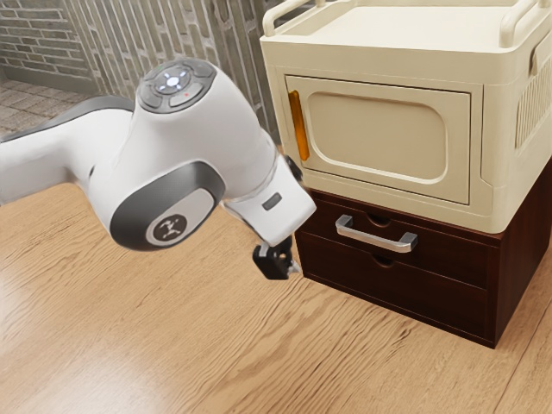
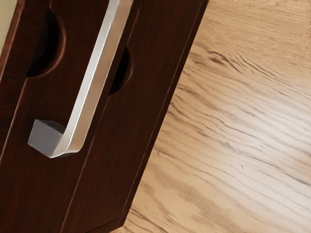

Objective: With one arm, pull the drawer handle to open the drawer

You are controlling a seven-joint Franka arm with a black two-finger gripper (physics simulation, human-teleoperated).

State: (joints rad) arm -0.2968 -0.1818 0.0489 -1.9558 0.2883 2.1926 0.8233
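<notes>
The metal handle (image 1: 376, 241) is spanning the upper drawer (image 1: 453, 260) of the dark chest (image 1: 520, 263), probably feeling rigid, smooth and slightly slippery, so its straight bar's middle, between the 2 end posts, is looking like the best place for a firm pinch. The drawer is sitting flush and is likely needing a steady, level pull, with its weight uncertain. Farther out, above the bench (image 1: 172, 354), the tool (image 1: 285, 267) is hanging apart from the handle, its opening and any grip remaining impossible to tell.
</notes>
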